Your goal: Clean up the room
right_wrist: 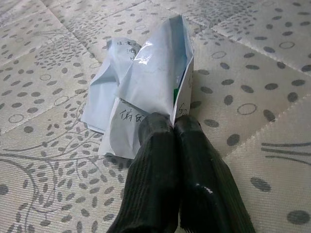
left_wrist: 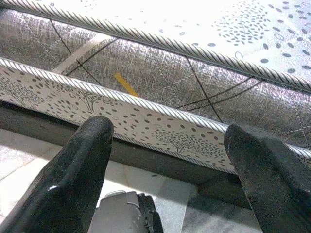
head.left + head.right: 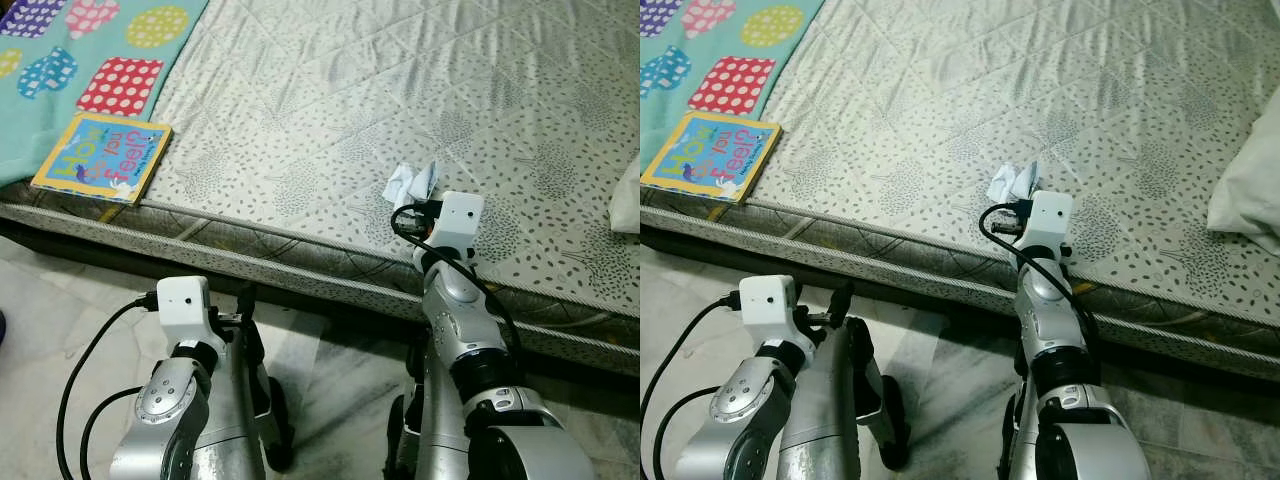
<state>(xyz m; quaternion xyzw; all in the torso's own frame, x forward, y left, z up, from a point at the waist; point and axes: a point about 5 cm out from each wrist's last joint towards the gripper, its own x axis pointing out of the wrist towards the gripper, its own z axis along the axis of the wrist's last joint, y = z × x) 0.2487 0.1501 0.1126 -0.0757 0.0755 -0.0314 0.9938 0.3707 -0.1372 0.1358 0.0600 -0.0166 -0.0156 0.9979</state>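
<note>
While right pincer pinches crumpled paper, quilted mattress.

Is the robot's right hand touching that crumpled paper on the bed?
Touching. In the right wrist view the right gripper has its black fingers shut together, pinching the edge of the crumpled paper.

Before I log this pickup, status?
Right gripper shut on paper, on mattress. Left gripper open, idle, low by mattress side. Book at mattress corner. Nothing in the way.
</note>
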